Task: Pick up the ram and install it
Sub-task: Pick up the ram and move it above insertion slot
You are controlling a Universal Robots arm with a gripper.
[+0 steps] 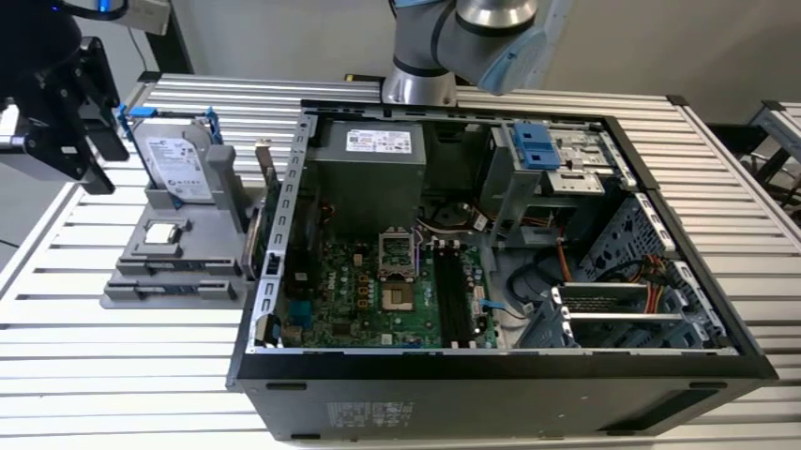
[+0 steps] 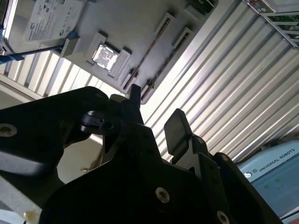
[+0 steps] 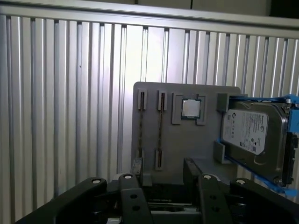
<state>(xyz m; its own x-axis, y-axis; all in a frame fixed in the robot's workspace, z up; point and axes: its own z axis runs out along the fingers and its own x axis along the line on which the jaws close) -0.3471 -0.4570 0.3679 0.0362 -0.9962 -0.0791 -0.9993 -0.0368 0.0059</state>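
Exterior view: the slatted tabletop [image 1: 75, 356] carried an open computer case [image 1: 501, 384] and, beside it, a grey holder [image 1: 206, 239]. In the first wrist view the claw [image 3: 163, 170] gaped wide, empty, near the ram [image 3: 160, 126] standing edgewise in that holder's slot.

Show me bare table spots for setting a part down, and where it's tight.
Free: the slatted table in front of the grey holder, at the exterior view's lower left, and the strip beside the computer case at its right. Tight: the holder-to-case gap and the case's inside.
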